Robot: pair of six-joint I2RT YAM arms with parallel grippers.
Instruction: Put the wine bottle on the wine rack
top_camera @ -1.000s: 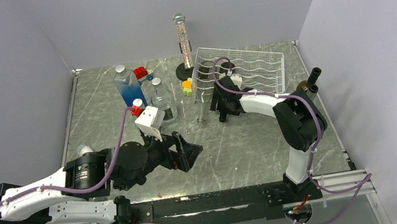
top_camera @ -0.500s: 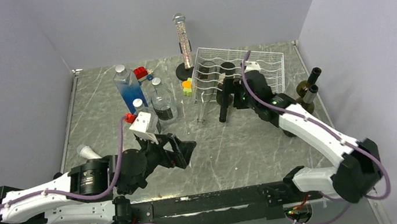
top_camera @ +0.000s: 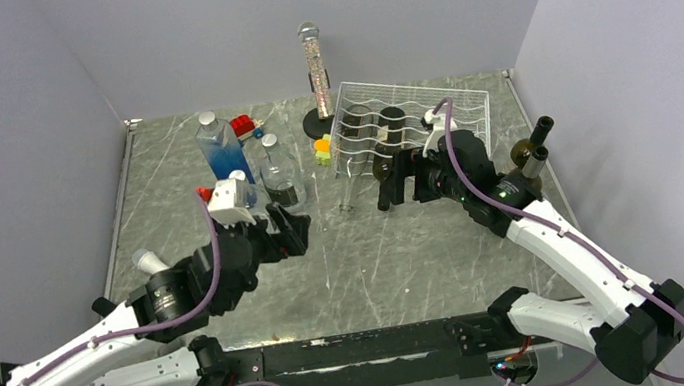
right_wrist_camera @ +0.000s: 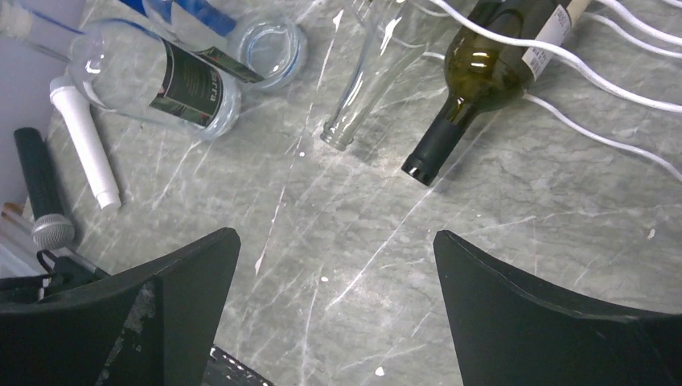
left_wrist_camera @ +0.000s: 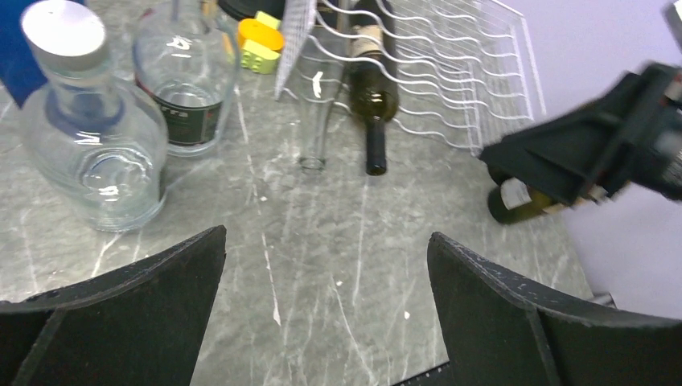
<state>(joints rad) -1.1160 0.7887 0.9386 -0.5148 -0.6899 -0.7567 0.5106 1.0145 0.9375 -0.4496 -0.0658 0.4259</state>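
- Wine rack (top_camera: 468, 113): white wire frame with rows of wavy cradles. It is the reference landmark for every position below.
- Wine bottle (right_wrist_camera: 482, 80): dark green, lying on its side in a cradle near the rack's left end. White wires cross its shoulder. Its neck and black capsule project past the rack's front edge and slope down toward the table (right_wrist_camera: 362, 265). One second ago the overhead view shows the dark bottle already in that cradle, partly hidden by the right gripper; half a second ago more of it shows.
- Clear glass bottle (right_wrist_camera: 358, 96): lies in the next cradle to the left of the wine bottle. Its neck also projects from the rack's front edge. The two bottles lie side by side without touching.
- Right gripper (right_wrist_camera: 335, 235): fingers spread wide with nothing between them, hovering just in front of the rack over the projecting neck. One second ago it sat close against the rack's front-left part. It has since released and drawn back a little from the front edge.
- Left gripper (left_wrist_camera: 326, 233): fingers spread wide and empty, well to the front-left of the rack. Over the last second it has swung nearer to the standing bottles (top_camera: 279, 171) left of the rack. It touches none of them.
- Interpretation: the bottle rests in its cradle unsupported by either gripper, so the placement appears complete. What probably remains is for the right arm to retreat. The likely hazard is a finger catching the overhanging neck and dragging the bottle out of the rack.
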